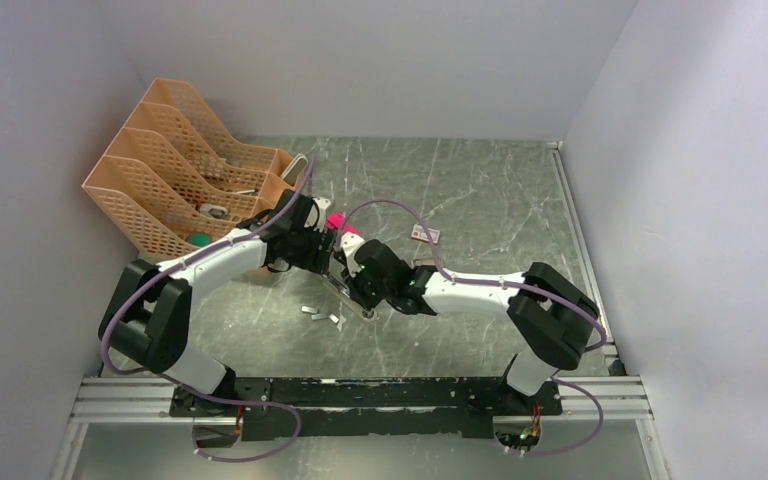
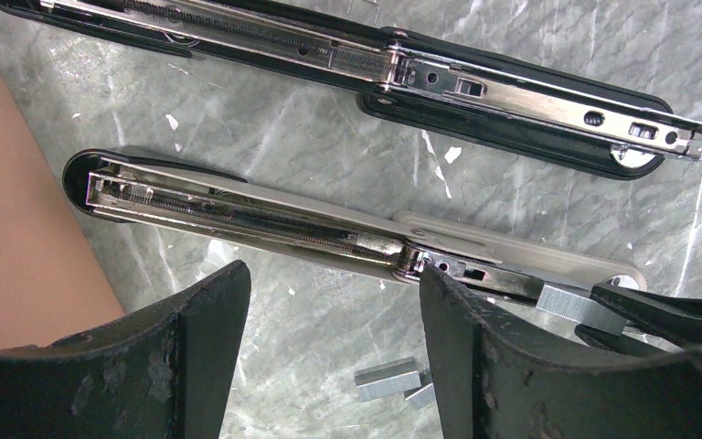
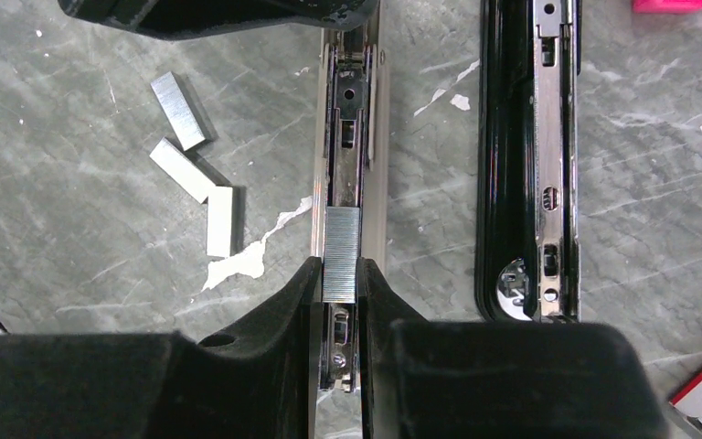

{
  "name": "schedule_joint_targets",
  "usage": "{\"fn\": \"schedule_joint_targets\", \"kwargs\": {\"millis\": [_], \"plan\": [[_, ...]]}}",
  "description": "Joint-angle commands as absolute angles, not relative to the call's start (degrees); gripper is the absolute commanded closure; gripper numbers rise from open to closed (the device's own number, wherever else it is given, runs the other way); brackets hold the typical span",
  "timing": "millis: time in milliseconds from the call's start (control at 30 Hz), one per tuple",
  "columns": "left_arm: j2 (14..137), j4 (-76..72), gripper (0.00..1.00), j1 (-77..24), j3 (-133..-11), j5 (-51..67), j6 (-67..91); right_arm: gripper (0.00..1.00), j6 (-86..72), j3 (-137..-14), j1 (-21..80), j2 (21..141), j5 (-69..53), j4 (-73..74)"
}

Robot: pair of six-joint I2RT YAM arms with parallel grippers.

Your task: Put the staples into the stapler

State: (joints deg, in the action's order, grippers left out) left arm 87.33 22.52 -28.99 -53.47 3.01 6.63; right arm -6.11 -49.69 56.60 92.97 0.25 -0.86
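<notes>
While my right hand [image 3: 340, 279] pinches a strip of staples [image 3: 341, 240] between narrow jaws, directly over the open rail of the stapler [image 3: 348, 119], I judge the seating to be the weak point. If the strip is tilted or riding the rail's edge, letting go could send it sliding off to join the loose staples [image 3: 186, 174] lying on the desk [image 3: 73, 274] just beside the stapler. My left hand [image 2: 331, 285] stands wide, holding nothing, near the stapler's hinge, so nothing braces it; a downward push could skid it toward the second open stapler [image 3: 548, 137] alongside. Squeezing harder might snap the strip.
</notes>
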Motion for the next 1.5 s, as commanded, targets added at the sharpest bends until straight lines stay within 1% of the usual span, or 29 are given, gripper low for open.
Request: {"fn": "schedule_joint_targets", "kwargs": {"millis": [0, 533, 833, 1000, 1400, 1467], "plan": [[86.49, 21.67, 0.27, -29.31, -53.07, 2.2, 6.06, 1.0, -6.59, -50.97, 56.82, 93.94, 0.48, -0.1], [86.44, 21.62, 0.27, -29.44, -52.91, 2.15, 5.98, 1.0, -6.51, -51.32, 56.83, 94.43, 0.29, 0.83], [86.4, 21.63, 0.27, -29.41, -52.95, 2.19, 6.0, 0.98, -6.42, -53.16, 56.81, 95.51, 0.96, 4.46], [86.47, 21.69, 0.27, -29.4, -52.92, 2.2, 5.98, 0.94, -6.28, -54.36, 56.86, 96.4, 0.84, 6.73], [86.42, 21.64, 0.27, -29.43, -52.99, 2.2, 5.98, 0.72, -6.37, -53.53, 56.92, 95.8, -0.34, 4.98], [86.44, 21.64, 0.27, -29.44, -52.98, 2.2, 5.98, 0.7, -6.31, -53.37, 56.94, 95.5, -0.32, 4.77]]}}
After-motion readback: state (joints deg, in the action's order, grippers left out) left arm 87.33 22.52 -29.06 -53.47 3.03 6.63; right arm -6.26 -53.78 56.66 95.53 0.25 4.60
